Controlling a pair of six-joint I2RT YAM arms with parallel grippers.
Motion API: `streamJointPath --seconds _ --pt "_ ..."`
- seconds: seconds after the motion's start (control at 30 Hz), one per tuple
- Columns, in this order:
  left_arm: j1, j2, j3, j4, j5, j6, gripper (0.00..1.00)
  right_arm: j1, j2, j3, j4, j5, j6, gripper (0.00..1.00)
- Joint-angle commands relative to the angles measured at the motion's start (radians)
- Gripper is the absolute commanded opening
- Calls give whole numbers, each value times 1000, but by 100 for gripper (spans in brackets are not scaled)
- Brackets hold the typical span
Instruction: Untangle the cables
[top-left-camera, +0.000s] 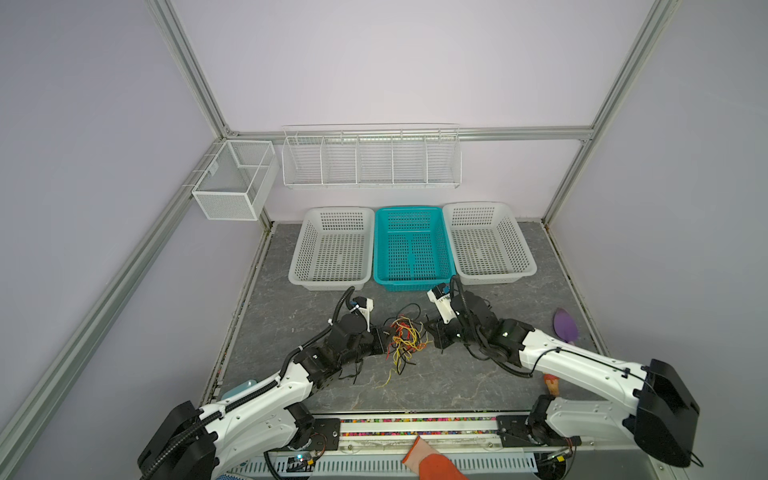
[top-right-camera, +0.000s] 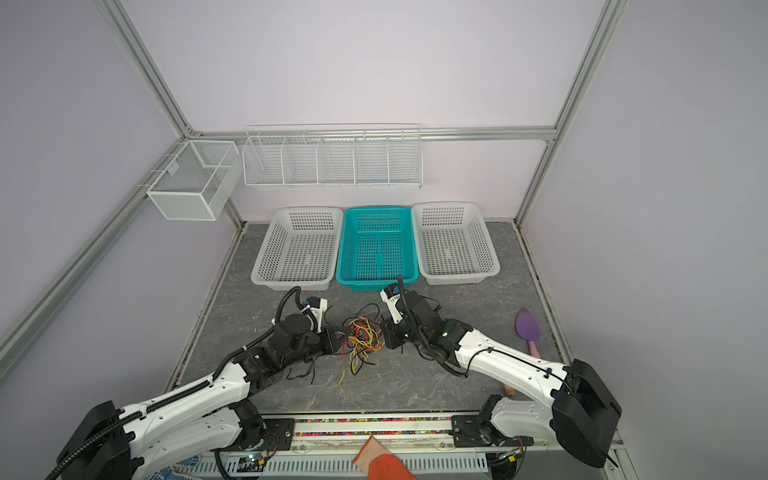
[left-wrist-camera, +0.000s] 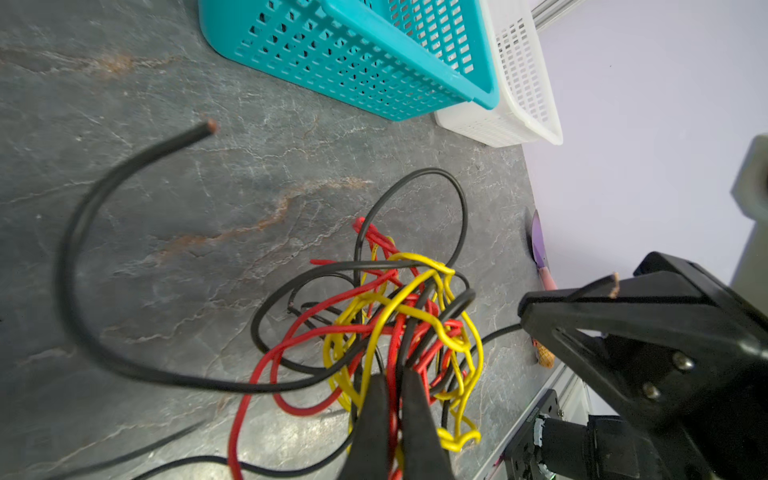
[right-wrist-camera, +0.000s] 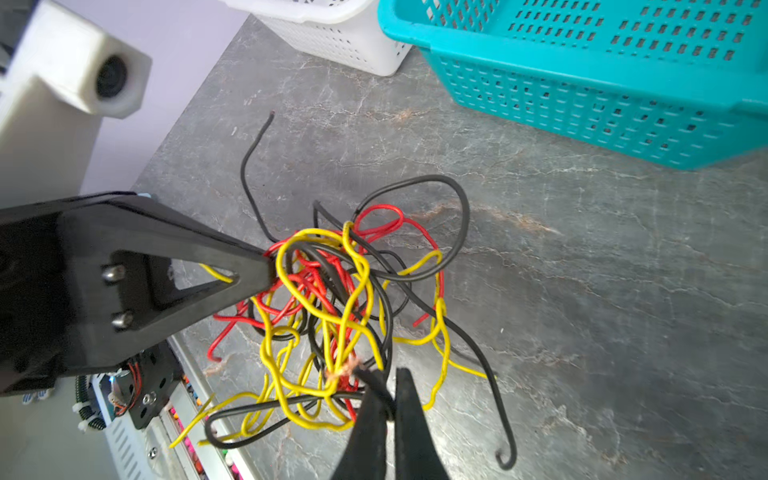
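Pale lilac walls (top-left-camera: 374, 62), edged by aluminium rails (top-left-camera: 519, 134), enclose a grey marbled counter (top-left-camera: 436, 382); white wire racks (top-left-camera: 371, 160) hang behind.

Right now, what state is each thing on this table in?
cables, tangled in one clump between the claws
left claw, shut on the cables
right claw, shut on a black cable near its bare end
teal basket, empty
white baskets, both empty
purple trowel, lying flat, untouched
wire rack, empty

Arms: white shells (top-left-camera: 582, 365), black joints (top-left-camera: 351, 328). Black corrugated hose (top-left-camera: 340, 305) runs behind each pincer. Left gripper (right-wrist-camera: 267, 272): black, triangular cut-out; two silver screws (right-wrist-camera: 113, 273) behind tips; white camera housing (right-wrist-camera: 83, 70) alongside.
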Motion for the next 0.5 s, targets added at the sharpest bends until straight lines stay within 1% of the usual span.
streamJointPath --seconds 0.0,0.1,0.13,0.17,0.23,0.33,0.43,0.47 --pt "3 -8 -7 61 13 -4 0 5 -16 -11 -6 -18 -26 7" --pt "3 -52 -10 18 -20 8 0 -6 -56 2 -113 121 -40 7" --pt "4 -65 -12 -4 -37 13 0 -16 -81 3 -140 151 -40 7" --pt "3 -73 -14 -21 -53 21 0 -28 -113 6 -167 167 -36 6" --pt "3 -81 -28 -28 -82 29 0 -51 -169 20 -204 159 -41 6" --pt "3 -71 -31 -67 -122 38 0 -54 -238 68 -277 175 -45 6" --pt "4 -43 -27 -93 -151 39 0 -56 -301 119 -368 235 -51 6" --pt "4 -34 -26 -99 -157 40 0 -57 -323 162 -396 256 -59 6"
